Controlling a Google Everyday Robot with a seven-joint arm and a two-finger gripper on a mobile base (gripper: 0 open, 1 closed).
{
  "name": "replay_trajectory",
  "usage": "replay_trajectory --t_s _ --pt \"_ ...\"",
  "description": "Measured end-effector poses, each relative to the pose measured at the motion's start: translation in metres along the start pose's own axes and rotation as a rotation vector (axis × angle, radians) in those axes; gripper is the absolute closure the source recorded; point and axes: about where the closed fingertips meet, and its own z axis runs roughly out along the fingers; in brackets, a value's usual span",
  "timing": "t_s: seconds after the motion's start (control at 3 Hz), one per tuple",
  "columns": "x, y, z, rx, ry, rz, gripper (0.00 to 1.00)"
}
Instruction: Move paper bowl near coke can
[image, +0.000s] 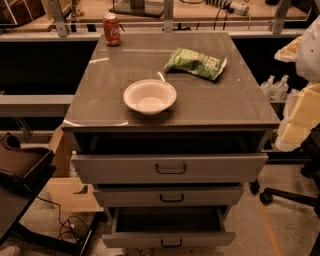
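The paper bowl (150, 96) is off-white, round and shallow, and stands upright near the front middle of the grey cabinet top (225, 107). The coke can (111, 29) is red with a silver top and stands upright at the far left corner of the same top, well apart from the bowl. My gripper (299, 50) shows as a pale shape at the right edge of the view, beyond the cabinet's right side and away from both objects. It holds nothing that I can see.
A green snack bag (196, 62) lies on the top, behind and to the right of the bowl. The top drawer (170, 167) and bottom drawer (167, 239) are pulled out. Plastic bottles (274, 87) stand to the right. A dark chair (20, 170) is at left.
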Motion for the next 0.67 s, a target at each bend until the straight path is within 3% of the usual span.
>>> replay_trajectory --t_s 0.33,0.67 --pt "0.000 0.000 0.000 0.000 0.000 0.000 0.00" --pt "-0.004 -0.008 0.012 0.040 -0.024 -0.012 0.00"
